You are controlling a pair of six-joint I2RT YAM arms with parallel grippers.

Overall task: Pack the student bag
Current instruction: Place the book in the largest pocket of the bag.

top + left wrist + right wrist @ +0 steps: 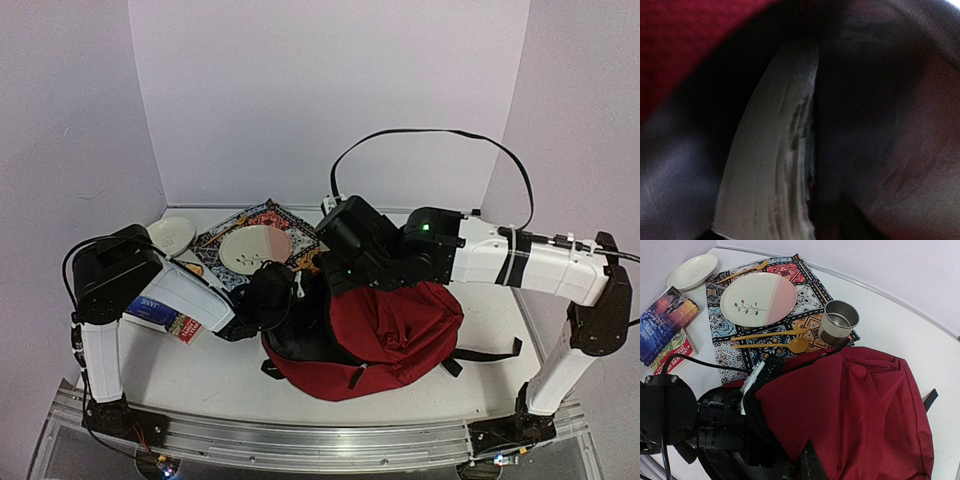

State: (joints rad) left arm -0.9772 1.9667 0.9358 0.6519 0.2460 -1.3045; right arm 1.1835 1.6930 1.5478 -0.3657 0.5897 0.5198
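The student bag (390, 335), a dark-red backpack with black trim, lies on the table with its mouth facing left. My right gripper (810, 460) is shut on the edge of the red flap (805, 405) and holds the mouth up. My left gripper (272, 298) reaches into the opening, and its fingers are inside. In the left wrist view a book's pale page edges (770, 165) stand close ahead against the dark lining (880, 125); my dark fingertips show at the bottom edge, either side of it.
Left of the bag lie two books (665, 322). Behind it a patterned placemat (805, 290) carries a pink and white plate (759, 299), yellow cutlery (785, 345) and a metal cup (839, 322). A small white plate (693, 271) sits at the far left.
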